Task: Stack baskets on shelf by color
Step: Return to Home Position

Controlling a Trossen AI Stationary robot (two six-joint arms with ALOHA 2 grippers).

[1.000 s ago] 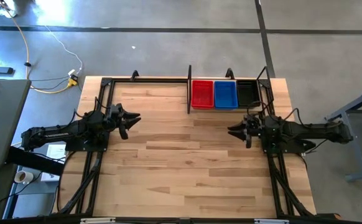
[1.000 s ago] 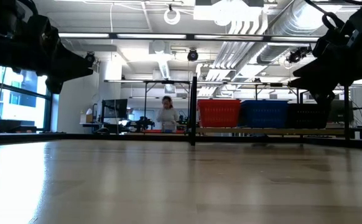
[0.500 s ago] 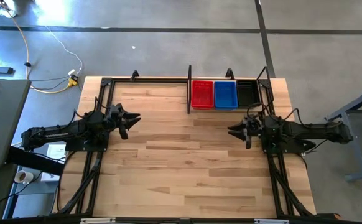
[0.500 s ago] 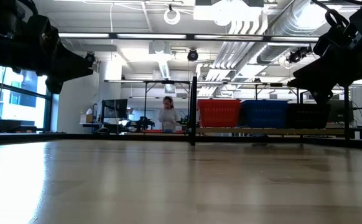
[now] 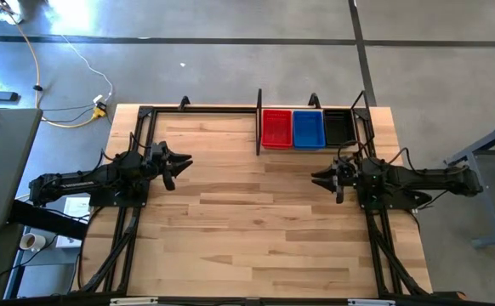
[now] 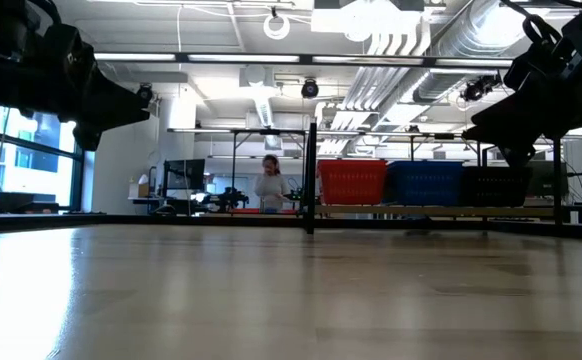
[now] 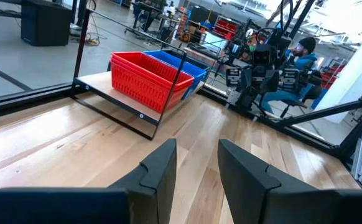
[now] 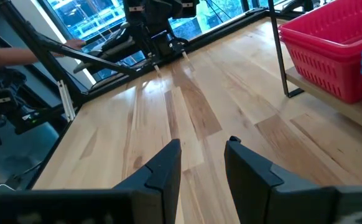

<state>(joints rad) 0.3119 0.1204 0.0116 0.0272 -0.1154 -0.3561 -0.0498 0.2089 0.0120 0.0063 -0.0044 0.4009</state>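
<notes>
Left gripper [image 5: 182, 164], at the table's [image 5: 230, 229] nine o'clock, and right gripper [image 5: 318, 178], at three o'clock, hang slightly open, empty, touching nothing. The low view shows a person [image 6: 268, 185] beyond the shelf [image 5: 258, 127], which at one o'clock carries red baskets [image 5: 276, 128], blue baskets [image 5: 308, 128] and black baskets [image 5: 338, 127] side by side.

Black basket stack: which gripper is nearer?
Right. The right gripper hangs just in front of the black basket stack, at that end of the shelf; the left gripper is across the table, beyond the red stack.
</notes>
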